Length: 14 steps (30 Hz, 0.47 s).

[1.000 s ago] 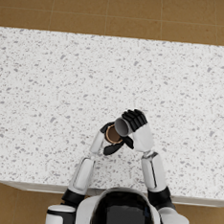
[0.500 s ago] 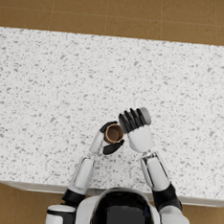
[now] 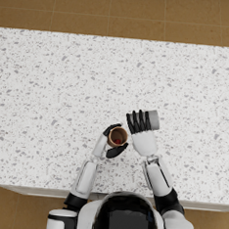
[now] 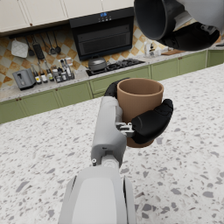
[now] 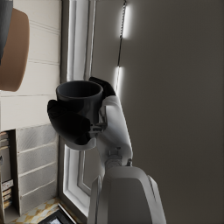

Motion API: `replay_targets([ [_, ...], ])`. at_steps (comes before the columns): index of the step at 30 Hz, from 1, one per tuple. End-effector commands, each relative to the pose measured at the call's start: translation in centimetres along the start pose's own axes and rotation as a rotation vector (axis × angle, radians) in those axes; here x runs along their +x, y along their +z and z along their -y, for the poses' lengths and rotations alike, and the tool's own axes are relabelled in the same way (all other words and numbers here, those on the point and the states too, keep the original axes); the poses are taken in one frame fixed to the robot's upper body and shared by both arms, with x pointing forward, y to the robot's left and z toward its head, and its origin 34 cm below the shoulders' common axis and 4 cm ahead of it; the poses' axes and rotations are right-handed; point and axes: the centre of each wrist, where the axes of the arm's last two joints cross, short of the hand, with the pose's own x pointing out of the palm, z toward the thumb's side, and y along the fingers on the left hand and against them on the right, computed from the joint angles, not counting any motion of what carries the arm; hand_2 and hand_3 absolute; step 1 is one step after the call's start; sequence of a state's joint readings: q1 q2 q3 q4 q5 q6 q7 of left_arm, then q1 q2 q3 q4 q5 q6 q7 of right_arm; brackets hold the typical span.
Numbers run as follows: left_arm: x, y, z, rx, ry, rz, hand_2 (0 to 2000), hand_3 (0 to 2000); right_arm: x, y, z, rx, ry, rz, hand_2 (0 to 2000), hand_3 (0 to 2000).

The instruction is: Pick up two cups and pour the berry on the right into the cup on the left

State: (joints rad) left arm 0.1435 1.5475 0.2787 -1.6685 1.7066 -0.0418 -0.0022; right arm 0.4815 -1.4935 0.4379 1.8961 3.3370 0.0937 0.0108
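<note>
The left hand (image 3: pixel 110 144) grips the brown cup (image 3: pixel 118 136) upright, mouth up, with a red berry (image 3: pixel 117 141) visible inside. The right hand (image 3: pixel 142 133) wraps the grey cup (image 3: pixel 152 120), tipped on its side, mouth toward the brown cup; in the left wrist view it hangs just above and beside it. Both are held over the speckled counter (image 3: pixel 50 81).

Head view looks steeply down on the table (image 3: pixel 50 81); wrist views sit close along each forearm — all share the brown cup (image 3: pixel 118 136).
</note>
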Motion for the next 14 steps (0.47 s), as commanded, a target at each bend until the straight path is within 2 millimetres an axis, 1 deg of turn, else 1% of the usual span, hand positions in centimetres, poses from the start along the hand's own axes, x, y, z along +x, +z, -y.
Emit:
replay_targets([
  [1, -0.05, 0.01, 0.05, 0.000, 0.002, 0.000, 2000, 1280, -0.04, 0.04, -0.02, 0.001, 0.000, -0.004, 2000, 1280],
  [14, -0.18, 0.03, 0.18, 0.000, 0.007, -0.001, 2000, 1280, -0.11, 0.15, -0.10, 0.000, 0.002, -0.013, 2000, 1280],
])
